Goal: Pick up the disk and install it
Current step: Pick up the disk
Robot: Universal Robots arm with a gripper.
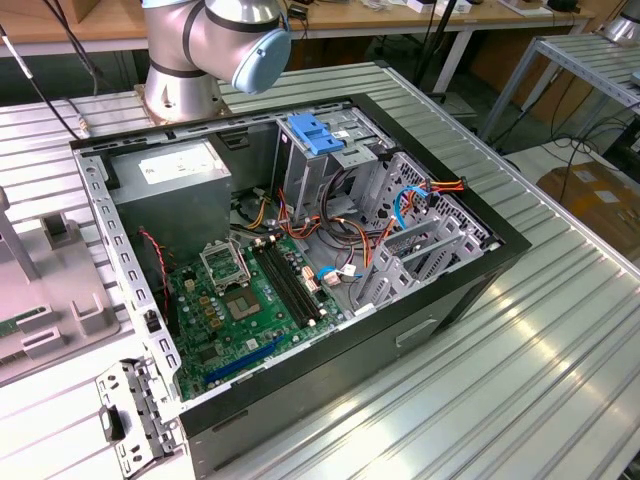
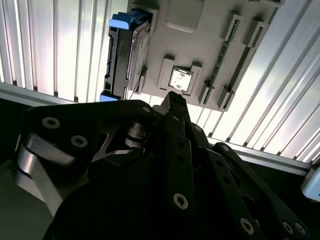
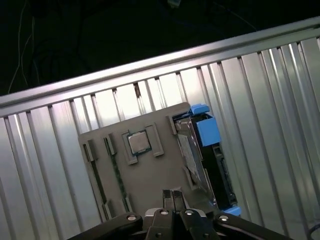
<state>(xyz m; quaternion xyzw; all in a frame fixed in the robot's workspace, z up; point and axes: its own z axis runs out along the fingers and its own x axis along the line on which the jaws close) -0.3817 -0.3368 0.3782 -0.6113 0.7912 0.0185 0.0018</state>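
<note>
The tool was held closed and empty near the upright disk; squaring to its rails was advised.

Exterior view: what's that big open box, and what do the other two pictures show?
That camera stands off the arm: the open box is a computer case on a ribbed metal table, with the robot arm at its far side. Both wrist views come from cameras riding on the arm, looking past its hand at a grey tray. The disk, silver with blue rails, stands on edge in the tray, near a small square chip. The hand is shut and holds nothing.
</note>
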